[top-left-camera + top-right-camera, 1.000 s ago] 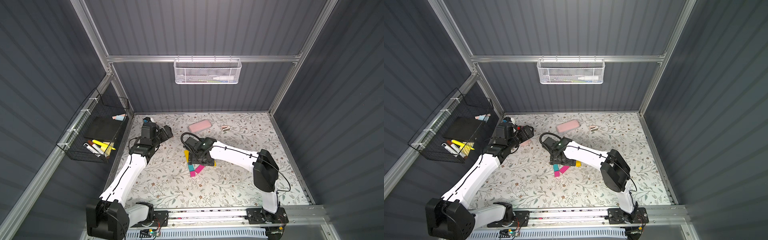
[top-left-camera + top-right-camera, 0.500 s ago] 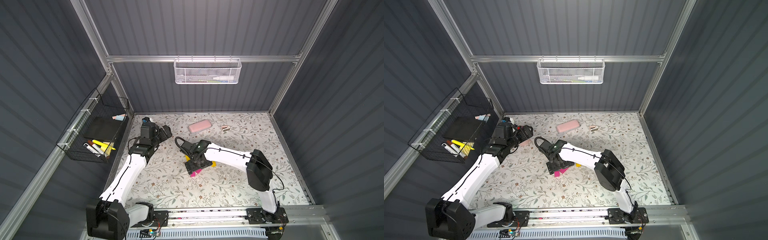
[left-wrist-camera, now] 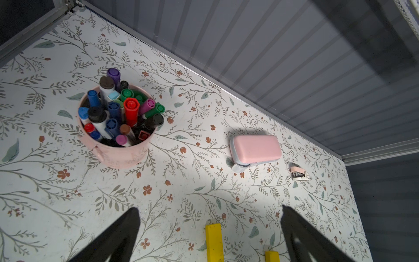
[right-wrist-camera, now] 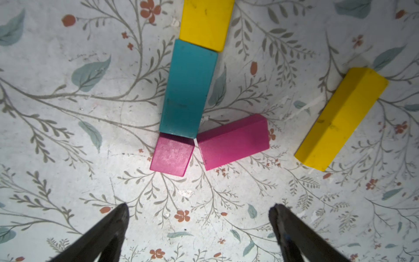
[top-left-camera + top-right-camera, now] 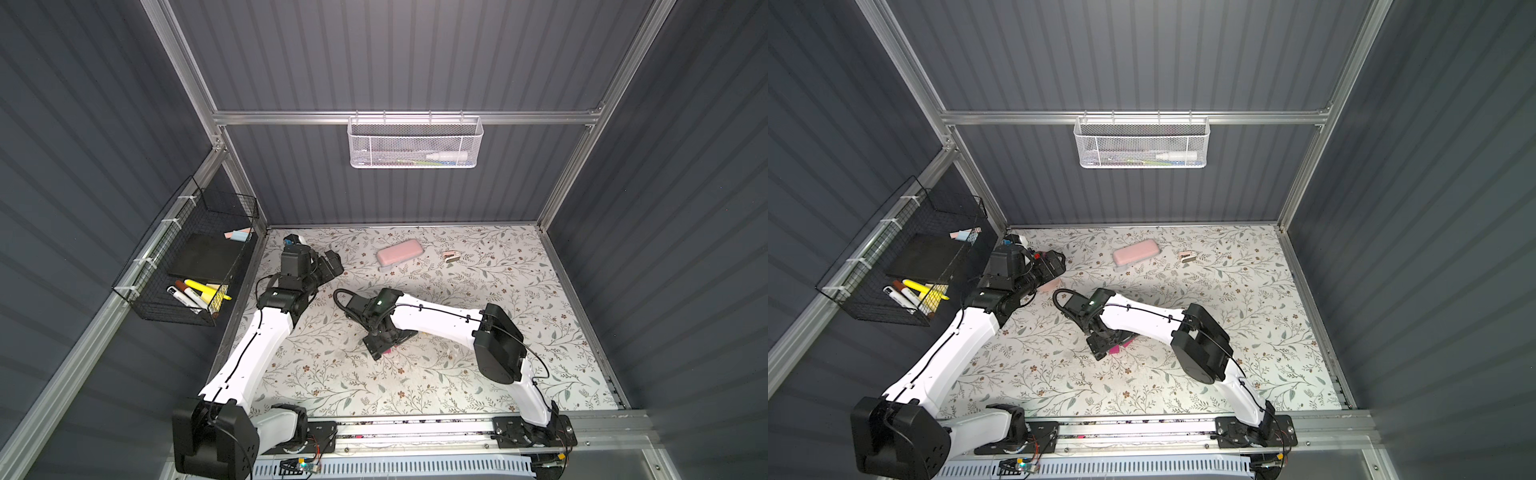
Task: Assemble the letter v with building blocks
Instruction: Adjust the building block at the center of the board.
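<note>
In the right wrist view the building blocks lie flat on the floral mat. A yellow block (image 4: 206, 22), a teal block (image 4: 188, 90) and a short magenta block (image 4: 172, 156) run end to end in one line. A longer magenta block (image 4: 233, 141) angles off from the short one. A second yellow block (image 4: 342, 118) lies apart from it, across a gap. My right gripper (image 4: 199, 208) is open and empty just short of the short magenta block. In both top views it (image 5: 380, 347) covers most of the blocks. My left gripper (image 3: 209, 211) is open and empty at the back left (image 5: 332, 266).
A pink cup of markers (image 3: 118, 154) stands near the left gripper. A pale pink case (image 5: 400, 251) and a small pink clip-like thing (image 5: 451, 257) lie at the back. A black wire basket (image 5: 187, 266) with markers hangs on the left wall, a white mesh basket (image 5: 413, 143) on the back wall.
The right gripper has swung toward the front left and now stands over the blocks, hiding most of them from above. The left arm has barely moved.
</note>
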`<state>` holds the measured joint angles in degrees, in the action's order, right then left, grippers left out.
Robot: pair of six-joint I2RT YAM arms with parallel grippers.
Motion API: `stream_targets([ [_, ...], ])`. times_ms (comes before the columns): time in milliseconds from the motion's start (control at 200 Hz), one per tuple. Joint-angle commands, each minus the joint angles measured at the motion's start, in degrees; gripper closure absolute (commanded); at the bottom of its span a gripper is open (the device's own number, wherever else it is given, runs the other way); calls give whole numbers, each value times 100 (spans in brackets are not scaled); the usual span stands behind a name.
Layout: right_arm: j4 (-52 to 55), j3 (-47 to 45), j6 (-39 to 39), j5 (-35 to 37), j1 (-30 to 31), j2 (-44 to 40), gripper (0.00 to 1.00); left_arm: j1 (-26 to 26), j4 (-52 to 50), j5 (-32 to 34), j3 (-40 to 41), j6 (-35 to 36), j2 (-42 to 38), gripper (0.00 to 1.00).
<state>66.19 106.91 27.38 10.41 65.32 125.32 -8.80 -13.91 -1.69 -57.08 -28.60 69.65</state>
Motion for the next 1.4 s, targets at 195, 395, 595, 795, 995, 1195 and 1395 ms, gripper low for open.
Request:
stream_targets([
  [195, -64, 14, 119, 112, 14, 218, 1, 673, -292, 211, 12, -204, -91, 1],
  [395, -29, 164, 163, 22, 16, 430, 1, 791, -296, 117, 30, -243, -48, 0],
  [595, -67, 156, 207, 221, 13, 484, 1, 818, -290, 99, 29, -240, -22, 1],
  [795, -22, 181, 257, 327, -9, 520, 1, 827, -271, 60, 30, -225, -25, 0],
  [995, 79, 222, 292, 428, -13, 570, 1, 827, -256, 47, 47, -216, -34, 0],
  [1195, 119, 234, 273, 436, -10, 594, 1, 827, -249, 42, 43, -216, -47, 1],
  [1395, 181, 233, 216, 416, -11, 661, 1, 827, -252, 29, 48, -212, -35, 1],
])
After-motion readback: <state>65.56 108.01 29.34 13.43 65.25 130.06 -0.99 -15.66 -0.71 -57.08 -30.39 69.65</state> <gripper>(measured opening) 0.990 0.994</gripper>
